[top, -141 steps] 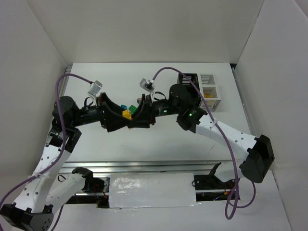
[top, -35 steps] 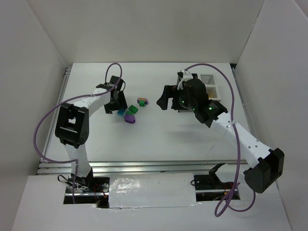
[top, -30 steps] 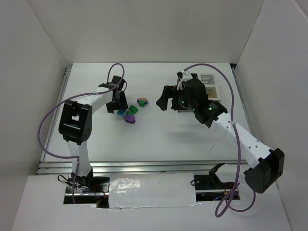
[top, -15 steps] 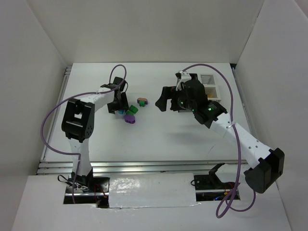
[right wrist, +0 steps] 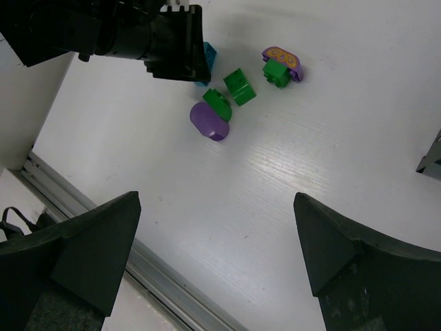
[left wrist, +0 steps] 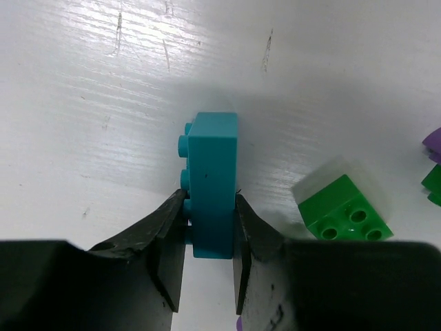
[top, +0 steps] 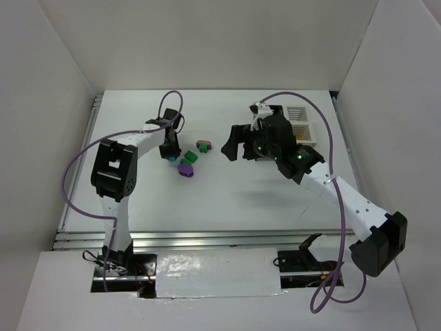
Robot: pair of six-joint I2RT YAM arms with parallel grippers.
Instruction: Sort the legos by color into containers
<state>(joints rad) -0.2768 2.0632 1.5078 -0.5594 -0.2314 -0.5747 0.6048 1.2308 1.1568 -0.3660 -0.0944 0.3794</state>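
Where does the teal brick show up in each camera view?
Top external: teal brick left of centre, in the left gripper.
Left wrist: teal brick at centre, pinched between the fingers.
Right wrist: teal brick near the top, mostly hidden behind the left gripper.
Shared landmark: the loose green brick beside it.

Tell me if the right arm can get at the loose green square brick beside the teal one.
Probably yes, but tightly: the right gripper is open and carries nothing, yet the left gripper, shut on the teal plastic brick, sits right beside the green square plastic brick.
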